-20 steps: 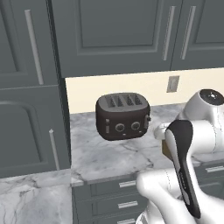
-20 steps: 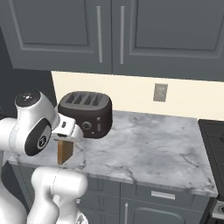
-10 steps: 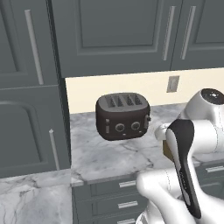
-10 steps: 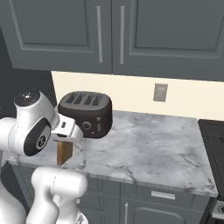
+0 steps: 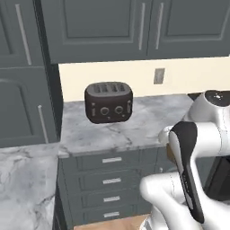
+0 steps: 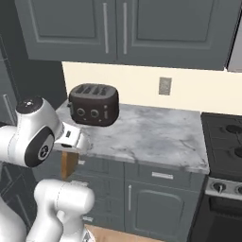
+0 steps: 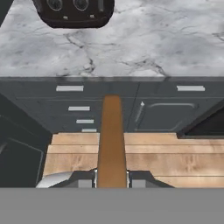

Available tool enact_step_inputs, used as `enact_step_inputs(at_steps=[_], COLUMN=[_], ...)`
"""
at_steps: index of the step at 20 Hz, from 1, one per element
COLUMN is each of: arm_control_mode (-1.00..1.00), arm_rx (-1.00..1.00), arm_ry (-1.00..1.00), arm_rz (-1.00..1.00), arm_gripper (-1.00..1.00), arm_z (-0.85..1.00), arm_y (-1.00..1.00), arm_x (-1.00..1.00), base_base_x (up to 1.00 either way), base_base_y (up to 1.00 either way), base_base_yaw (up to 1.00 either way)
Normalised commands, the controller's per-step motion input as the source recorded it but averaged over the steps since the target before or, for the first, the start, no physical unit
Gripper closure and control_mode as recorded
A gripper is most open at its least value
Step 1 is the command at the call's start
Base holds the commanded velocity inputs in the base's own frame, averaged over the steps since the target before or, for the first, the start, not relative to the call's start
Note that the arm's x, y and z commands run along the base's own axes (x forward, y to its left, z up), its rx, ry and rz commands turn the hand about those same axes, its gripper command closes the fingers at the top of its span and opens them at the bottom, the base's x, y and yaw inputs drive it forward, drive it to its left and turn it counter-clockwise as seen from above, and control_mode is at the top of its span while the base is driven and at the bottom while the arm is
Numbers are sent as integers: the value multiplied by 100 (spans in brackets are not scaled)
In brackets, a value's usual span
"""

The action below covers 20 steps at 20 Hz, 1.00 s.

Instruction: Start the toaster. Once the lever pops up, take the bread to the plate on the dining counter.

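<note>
Base pulled back: both base views shifted, the toaster [image 5: 108, 102] itself sat put at the worktop's back-left corner. Gripper [image 7: 112, 181] stayed clamped on the bread [image 7: 111, 135], out past the worktop's front edge. Likely carry to plate started.

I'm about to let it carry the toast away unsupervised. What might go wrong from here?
The bread is pinched only at its upper edge in the gripper, hanging down above the wooden floor, so a jolt might tip it out. The held slice also hangs near the worktop edge in the right base view and may clip it.
</note>
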Motion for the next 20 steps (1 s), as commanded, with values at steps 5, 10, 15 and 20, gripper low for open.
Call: enact_step_inputs(at_steps=[5, 10, 15, 20], arm_control_mode=[100, 100, 100, 100], arm_rx=[0, 0, 0, 0], arm_ry=[0, 0, 0, 0], arm_rz=[0, 0, 0, 0], arm_gripper=[100, 100, 100, 100], arm_z=[0, 0, 0, 0], arm_y=[0, 0, 0, 0], arm_x=[0, 0, 0, 0], base_base_x=[-100, -80, -38, -19], base_base_y=[-57, -14, -9, 0], base_base_yaw=[31, 88, 100, 100])
